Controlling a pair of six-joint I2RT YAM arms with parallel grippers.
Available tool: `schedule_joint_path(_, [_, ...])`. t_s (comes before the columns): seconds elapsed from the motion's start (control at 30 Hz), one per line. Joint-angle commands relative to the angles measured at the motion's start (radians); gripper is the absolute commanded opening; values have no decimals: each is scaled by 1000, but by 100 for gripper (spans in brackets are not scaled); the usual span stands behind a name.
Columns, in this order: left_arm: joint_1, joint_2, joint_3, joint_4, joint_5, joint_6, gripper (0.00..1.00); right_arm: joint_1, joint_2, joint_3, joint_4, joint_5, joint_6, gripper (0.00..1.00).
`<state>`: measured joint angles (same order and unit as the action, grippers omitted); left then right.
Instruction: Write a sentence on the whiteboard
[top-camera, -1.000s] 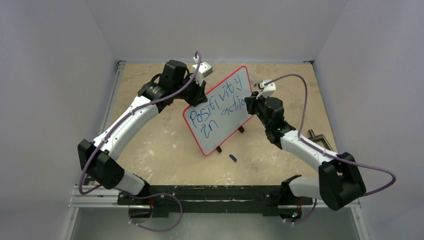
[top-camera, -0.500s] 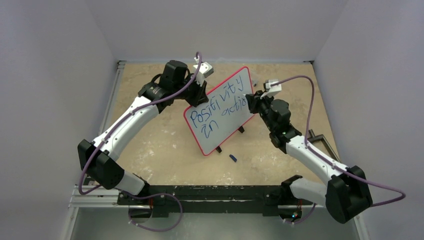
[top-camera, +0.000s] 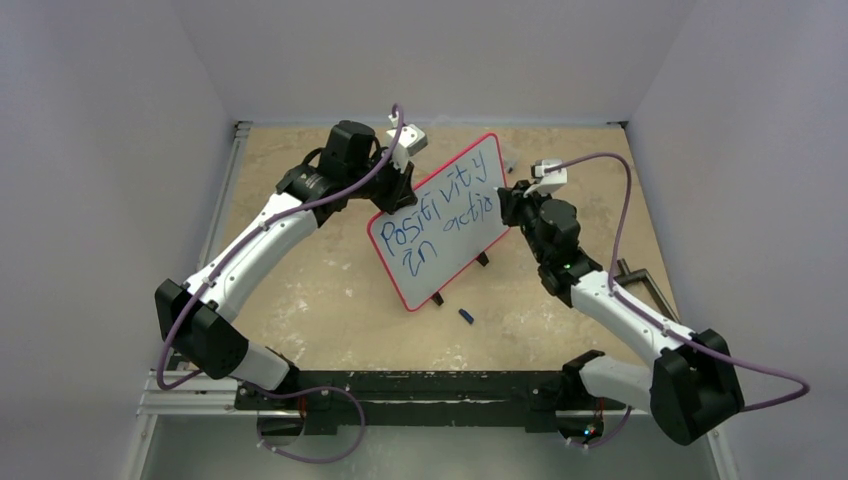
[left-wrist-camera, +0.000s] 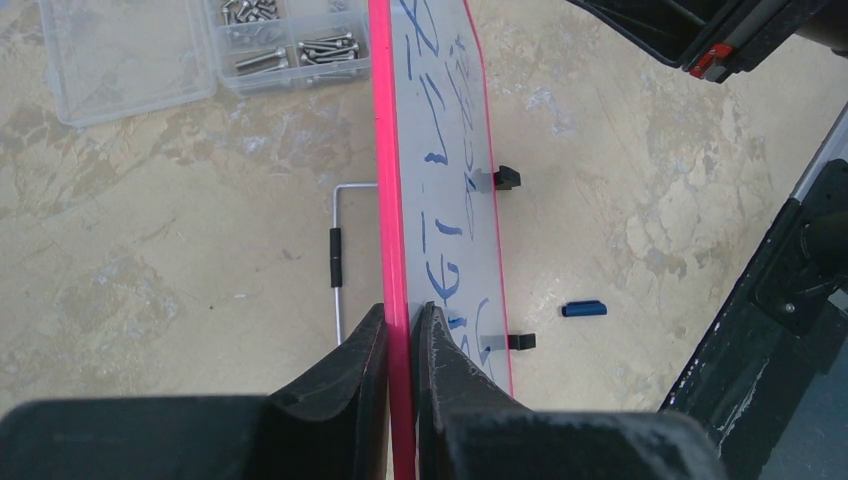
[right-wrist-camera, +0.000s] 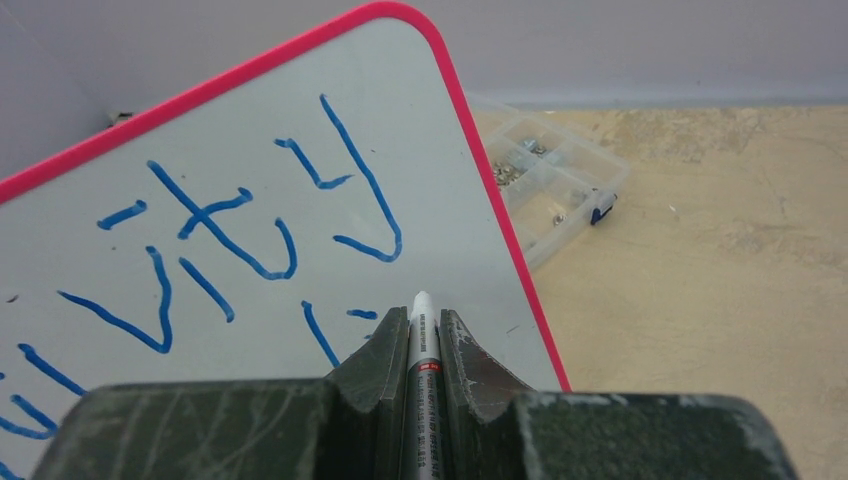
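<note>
Right pincer (right-wrist-camera: 420, 322) shifted, marker (right-wrist-camera: 422, 352) perhaps touching whiteboard (right-wrist-camera: 250, 150), box (left-wrist-camera: 120, 70) holding screws (left-wrist-camera: 330, 48)

The right gripper (right-wrist-camera: 421, 345) is clamping a marker (right-wrist-camera: 421, 335) between its fingers (right-wrist-camera: 375, 372), with the white tip pointing up at the board (right-wrist-camera: 250, 140). The tip is sitting just below the blue "y", beside a short blue stroke; whether it is touching the surface cannot be told. Behind the board's red right edge, a clear box (right-wrist-camera: 555, 175) of screws is lying on the counter (right-wrist-camera: 720, 300) near its far edge.
</note>
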<state>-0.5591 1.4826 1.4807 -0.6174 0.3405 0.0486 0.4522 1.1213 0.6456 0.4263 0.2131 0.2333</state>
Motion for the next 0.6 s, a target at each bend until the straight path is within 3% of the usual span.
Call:
schedule_joint_path(0.0, [-14, -1, -24, -84, -24, 116, 0, 1, 28, -7, 41, 42, 19, 0])
schedule_joint_path(0.57, [-15, 5, -23, -87, -28, 119, 0, -4, 101, 33, 55, 49, 13, 0])
